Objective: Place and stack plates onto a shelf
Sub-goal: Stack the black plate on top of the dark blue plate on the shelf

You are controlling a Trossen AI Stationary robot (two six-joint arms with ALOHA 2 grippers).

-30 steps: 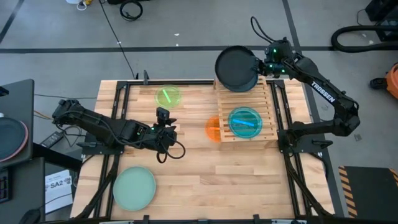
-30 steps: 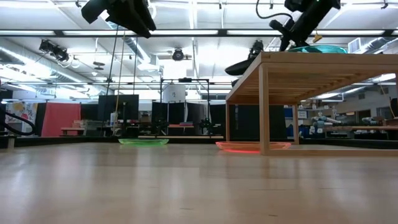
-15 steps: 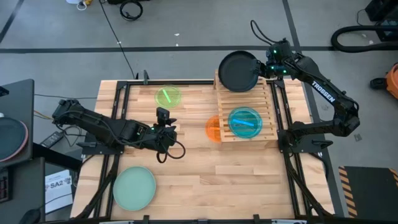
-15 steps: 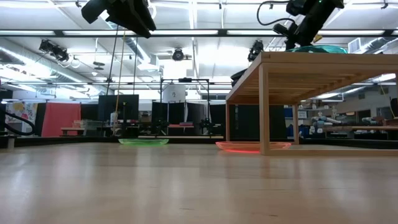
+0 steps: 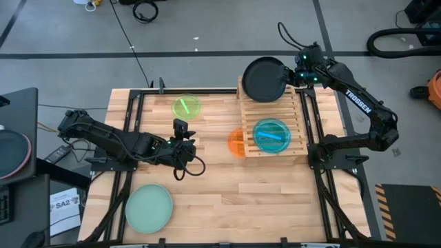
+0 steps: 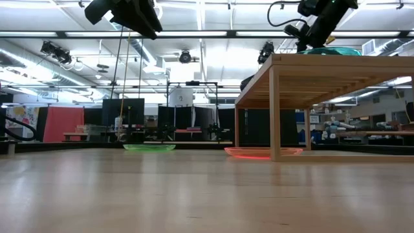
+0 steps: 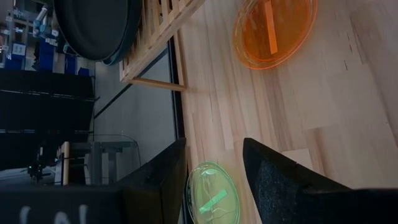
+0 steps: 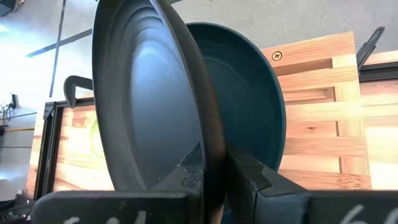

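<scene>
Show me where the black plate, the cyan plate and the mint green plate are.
black plate (image 5: 262, 78), high view, centre of its face
cyan plate (image 5: 271, 134), high view, its middle, on the shelf (image 5: 300, 110)
mint green plate (image 5: 148, 209), high view, centre of the plate

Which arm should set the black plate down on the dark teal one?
Right. The right gripper is shut on the black plate, just above the dark teal plate on the shelf. The left gripper is open mid-table.

Workshop floor around a wood-plank table (image 5: 227, 200).
A coiled black cable (image 5: 145, 10) lies on the grey floor; a paper sheet (image 5: 65, 204) lies beside the table.
</scene>
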